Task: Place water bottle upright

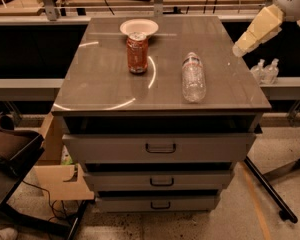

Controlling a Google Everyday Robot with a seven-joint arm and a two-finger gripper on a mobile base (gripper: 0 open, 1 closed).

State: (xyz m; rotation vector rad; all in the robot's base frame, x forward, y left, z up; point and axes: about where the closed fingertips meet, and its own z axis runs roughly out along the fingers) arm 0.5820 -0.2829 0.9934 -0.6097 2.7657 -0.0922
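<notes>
The water bottle [193,78] is being borne on its side by the tabletop [100,81]; the gripper [239,48], open, is being held at its two o'clock.

Nothing legible, water bottle [194,78] included

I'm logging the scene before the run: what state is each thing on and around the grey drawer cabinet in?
Clear ribbed plastic water bottle: lying on its side on the grey cabinet, cap pointing away.
Orange-red soda can: upright.
White paper plate: right way up, behind the can.
Two tiny clear bottles: upright, right of the cabinet.
Robot's gripper: raised beyond the cabinet's right edge, apart from the bottle.
</notes>
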